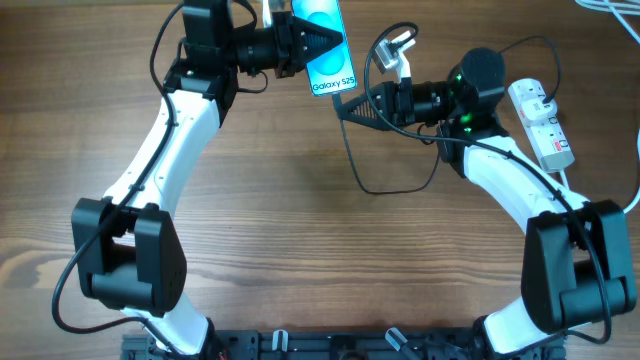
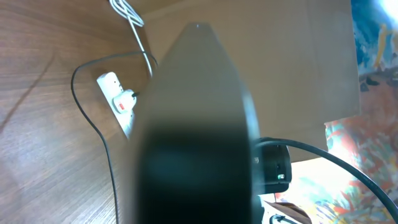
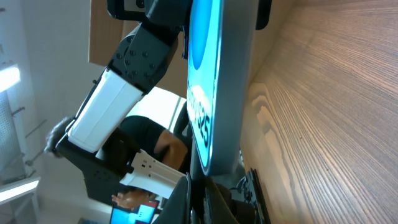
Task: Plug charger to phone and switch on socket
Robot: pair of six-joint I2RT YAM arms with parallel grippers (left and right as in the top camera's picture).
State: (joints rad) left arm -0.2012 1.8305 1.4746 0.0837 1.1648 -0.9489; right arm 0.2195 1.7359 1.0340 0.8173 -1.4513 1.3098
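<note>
My left gripper (image 1: 338,45) is shut on the phone (image 1: 331,72), which it holds off the table at the top centre with the cyan screen facing up. My right gripper (image 1: 347,109) points left just under the phone's lower end. It is shut on the tip of the charger (image 1: 392,188), whose thin black cable loops across the table. In the right wrist view the phone (image 3: 214,81) stands with its screen in view directly above the closed fingertips (image 3: 186,196). The white socket (image 1: 541,124) lies at the right. In the left wrist view a blurred dark bulk hides the jaws; the socket (image 2: 114,94) shows beyond.
A thick white cord (image 1: 612,14) runs off the top right corner, and the white cord (image 2: 129,12) also shows coiled in the left wrist view. A plug (image 1: 537,106) sits in the socket. Bare wooden table (image 1: 300,250) lies between the two arms.
</note>
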